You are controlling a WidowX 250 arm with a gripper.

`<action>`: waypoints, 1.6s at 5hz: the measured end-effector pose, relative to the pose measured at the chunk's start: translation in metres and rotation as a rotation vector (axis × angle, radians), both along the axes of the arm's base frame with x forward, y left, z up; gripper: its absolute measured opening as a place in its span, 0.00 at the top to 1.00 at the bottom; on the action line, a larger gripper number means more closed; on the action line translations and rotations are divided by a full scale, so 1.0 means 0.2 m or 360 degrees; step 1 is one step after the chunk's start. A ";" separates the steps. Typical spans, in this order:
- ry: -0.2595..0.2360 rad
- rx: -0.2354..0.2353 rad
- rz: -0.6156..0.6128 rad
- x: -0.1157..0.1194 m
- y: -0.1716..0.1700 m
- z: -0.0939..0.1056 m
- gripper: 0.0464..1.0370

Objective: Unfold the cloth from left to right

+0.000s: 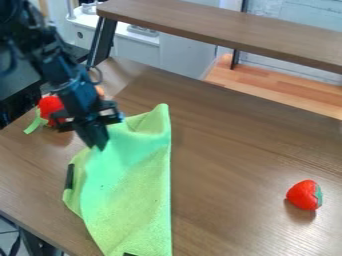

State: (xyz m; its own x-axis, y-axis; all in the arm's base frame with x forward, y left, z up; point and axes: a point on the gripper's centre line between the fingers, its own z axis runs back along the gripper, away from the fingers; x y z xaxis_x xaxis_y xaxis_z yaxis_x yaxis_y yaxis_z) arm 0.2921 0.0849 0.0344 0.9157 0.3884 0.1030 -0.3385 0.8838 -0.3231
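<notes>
Hanging over green cloth [133, 192], jaws: closed, cannot tell if on it; strawberry [303, 195] well apart.

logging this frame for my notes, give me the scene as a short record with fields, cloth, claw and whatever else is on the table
surface: brown wooden table
cloth: green cloth, long and narrow, rumpled near its top, running down to the picture's bottom edge
cloth state: probably still partly folded
claw: black claw, over the cloth's upper left part
grip on cloth: cannot tell, jaws closed
dark patch: on the cloth's left edge
strawberry: red with green leaves, right of the cloth
other item: red and green object, partly behind the arm
</notes>
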 end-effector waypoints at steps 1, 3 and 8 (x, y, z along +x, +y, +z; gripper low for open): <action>0.0003 -0.0013 0.0058 0.09 -0.14 0.03 1.00; 0.0025 -0.0096 0.0158 0.23 -0.38 0.11 1.00; 0.0042 -0.0240 0.0507 0.51 -0.63 0.08 1.00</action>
State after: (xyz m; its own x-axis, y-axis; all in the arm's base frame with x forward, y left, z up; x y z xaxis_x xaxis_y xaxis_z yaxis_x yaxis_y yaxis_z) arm 0.3935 -0.0402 0.0509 0.7477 0.6641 0.0008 -0.5994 0.6754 -0.4296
